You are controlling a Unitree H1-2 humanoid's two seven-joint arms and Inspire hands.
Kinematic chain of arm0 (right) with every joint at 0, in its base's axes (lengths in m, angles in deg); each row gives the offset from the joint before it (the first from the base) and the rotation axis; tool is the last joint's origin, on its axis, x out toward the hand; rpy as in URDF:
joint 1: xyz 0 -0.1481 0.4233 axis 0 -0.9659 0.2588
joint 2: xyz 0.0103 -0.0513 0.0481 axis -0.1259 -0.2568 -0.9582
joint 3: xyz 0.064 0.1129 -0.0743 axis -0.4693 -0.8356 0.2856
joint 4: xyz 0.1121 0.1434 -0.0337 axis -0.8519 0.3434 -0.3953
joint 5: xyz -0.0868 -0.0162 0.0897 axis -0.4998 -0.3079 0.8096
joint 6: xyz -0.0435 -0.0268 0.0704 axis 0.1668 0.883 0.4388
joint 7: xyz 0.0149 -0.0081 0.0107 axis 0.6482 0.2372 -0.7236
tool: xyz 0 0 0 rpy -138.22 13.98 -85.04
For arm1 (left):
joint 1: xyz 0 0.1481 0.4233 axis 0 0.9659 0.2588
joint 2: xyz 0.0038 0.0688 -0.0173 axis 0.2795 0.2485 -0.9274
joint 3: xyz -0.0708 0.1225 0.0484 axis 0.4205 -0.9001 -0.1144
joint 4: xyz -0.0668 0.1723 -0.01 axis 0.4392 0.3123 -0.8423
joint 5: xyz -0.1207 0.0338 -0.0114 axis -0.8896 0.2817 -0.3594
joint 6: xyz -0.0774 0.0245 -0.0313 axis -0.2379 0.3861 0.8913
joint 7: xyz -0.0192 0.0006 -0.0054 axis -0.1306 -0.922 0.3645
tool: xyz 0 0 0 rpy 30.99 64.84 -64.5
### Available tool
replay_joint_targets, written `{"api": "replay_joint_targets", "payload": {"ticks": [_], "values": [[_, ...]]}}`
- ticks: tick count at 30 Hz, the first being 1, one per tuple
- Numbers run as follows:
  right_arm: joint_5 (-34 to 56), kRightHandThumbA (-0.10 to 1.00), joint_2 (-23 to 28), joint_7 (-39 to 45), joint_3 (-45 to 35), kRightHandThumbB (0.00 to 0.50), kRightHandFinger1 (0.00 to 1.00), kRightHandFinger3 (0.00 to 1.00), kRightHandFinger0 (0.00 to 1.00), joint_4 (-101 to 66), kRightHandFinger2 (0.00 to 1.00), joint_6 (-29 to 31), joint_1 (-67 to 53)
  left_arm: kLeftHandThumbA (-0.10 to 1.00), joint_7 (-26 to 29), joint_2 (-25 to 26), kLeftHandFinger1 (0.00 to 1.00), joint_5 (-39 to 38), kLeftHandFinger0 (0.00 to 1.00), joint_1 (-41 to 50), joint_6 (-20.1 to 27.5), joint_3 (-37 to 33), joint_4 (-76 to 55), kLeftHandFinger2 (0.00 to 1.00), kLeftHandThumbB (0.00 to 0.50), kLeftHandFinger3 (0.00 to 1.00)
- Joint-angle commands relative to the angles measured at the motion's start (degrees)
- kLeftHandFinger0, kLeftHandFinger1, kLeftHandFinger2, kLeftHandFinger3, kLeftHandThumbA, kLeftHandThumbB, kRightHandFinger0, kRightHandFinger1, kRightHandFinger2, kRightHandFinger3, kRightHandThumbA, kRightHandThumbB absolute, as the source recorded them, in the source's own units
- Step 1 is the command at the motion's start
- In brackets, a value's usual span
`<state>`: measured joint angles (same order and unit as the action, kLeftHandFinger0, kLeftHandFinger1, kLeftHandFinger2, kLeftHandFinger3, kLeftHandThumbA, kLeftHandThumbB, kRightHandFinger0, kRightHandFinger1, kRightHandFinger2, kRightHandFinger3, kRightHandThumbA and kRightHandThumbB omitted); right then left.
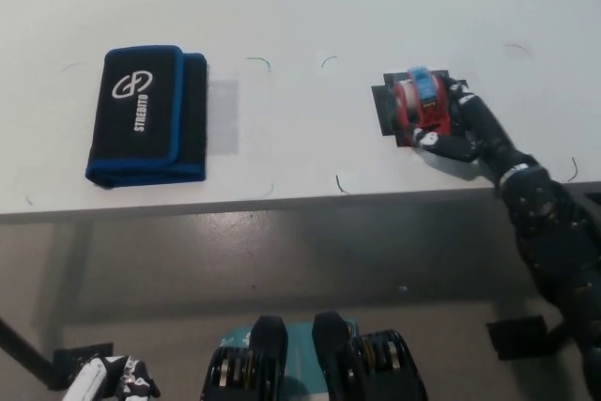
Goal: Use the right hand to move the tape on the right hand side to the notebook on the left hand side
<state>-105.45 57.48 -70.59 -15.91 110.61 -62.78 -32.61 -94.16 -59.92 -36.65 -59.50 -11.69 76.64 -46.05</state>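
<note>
White table [310, 7] fills the upper part of the view, its front edge running across the middle. On its left part lies the notebook [146, 115], a black case with blue edging and a white logo, flat on the surface, with a faint grey patch just to its right. The black right arm comes in from the lower right; the right hand [462, 127] lies on the table against the right side of the tape [416, 106], fingers curled around it and touching it, though whether the grip is firm cannot be told. The tape, a red dispenser with a blue top, sits on a black square on the table's right part, well apart from the notebook. White left hand [105, 380] rests at the bottom left, below the table edge; fingers too small to read.
</note>
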Motion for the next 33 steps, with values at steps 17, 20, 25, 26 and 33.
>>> {"api": "replay_joint_targets", "payload": {"ticks": [17,20,25,26,33], "values": [[1.6,0.82,-9.7,-1.2,1.3,0.347,1.0,1.0,1.0,3.9,1.0,7.1,6.0,0.19,-0.9,1.2,0.22,-0.5,0.28,-0.3,0.8,0.9,-2.3,0.26,0.013,0.41],[0.9,0.86,-11.8,-2.4,2.2,0.357,1.0,1.0,1.0,5.2,1.0,8.5,7.2,0.18,-1.0,1.2,0.22,-0.2,0.29,-0.3,0.2,0.9,-2.8,0.26,0.008,0.41],[1.7,0.89,-14.3,-1.9,2.0,0.403,1.0,1.0,1.0,6.1,1.0,9.8,8.2,0.18,-0.8,0.9,0.21,0.1,0.28,0.0,0.5,0.6,-2.9,0.25,0.009,0.4],[2.2,0.87,-15.6,-1.6,1.9,0.396,1.0,1.0,1.0,6.2,1.0,10.3,8.7,0.19,-0.8,1.0,0.21,0.4,0.28,-0.1,0.7,0.5,-2.8,0.25,0.007,0.4],[2.4,0.84,-18.5,-0.9,2.1,0.39,1.0,1.0,1.0,5.1,1.0,10.3,9.7,0.2,-1.1,1.4,0.21,0.1,0.27,-0.5,0.4,0.7,-3.4,0.25,0.006,0.4]]}}
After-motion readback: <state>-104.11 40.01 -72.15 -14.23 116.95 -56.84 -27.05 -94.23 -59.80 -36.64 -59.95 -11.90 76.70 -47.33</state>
